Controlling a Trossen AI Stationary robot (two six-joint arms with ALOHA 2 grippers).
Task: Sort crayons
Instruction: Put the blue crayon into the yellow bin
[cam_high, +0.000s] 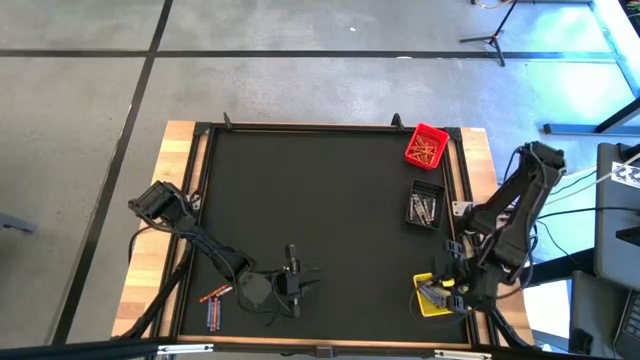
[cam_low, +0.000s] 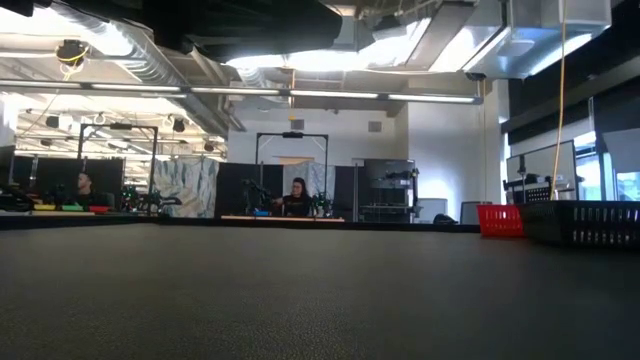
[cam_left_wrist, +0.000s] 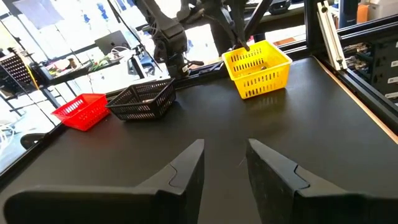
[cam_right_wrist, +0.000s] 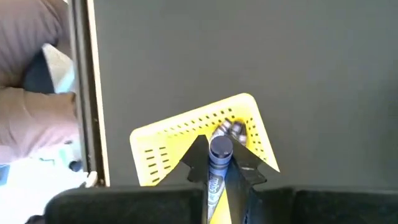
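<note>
- Crayon (cam_right_wrist: 219, 163), blue, pinched upright between my right gripper's (cam_right_wrist: 219, 169) fingers, its round end showing just past the tips.
- My right gripper (cam_high: 455, 283) hangs right above the yellow bin (cam_right_wrist: 161, 155), which sits at the near right corner of the mat (cam_high: 330, 200); a few grey-looking crayons (cam_right_wrist: 229, 129) already lie inside it.
- My left gripper (cam_high: 293, 280) rests low over the mat near its front edge, left of the middle. Its fingers (cam_left_wrist: 183, 168) stand partly apart with a gap between them and nothing in it.
- Loose crayons (cam_high: 214, 305), red-orange and blue, lie on the mat at the near left, just beside my left arm (cam_high: 190, 225) and apart from my left gripper.
- Red bin (cam_high: 427, 146) sits at the far right corner, holding red-orange crayons (cam_high: 424, 152).
- Black bin (cam_high: 425, 206) sits between the red one and the yellow one along the right side, with grey crayons (cam_high: 424, 210) in it.
- From my left wrist the three bins stand in a row across the mat: red (cam_left_wrist: 82, 111), black (cam_left_wrist: 144, 99), yellow (cam_left_wrist: 258, 68), with my right arm (cam_left_wrist: 233, 18) reaching down into the yellow one.
- From table height two people (cam_low: 297, 198) show far off in the room behind.
</note>
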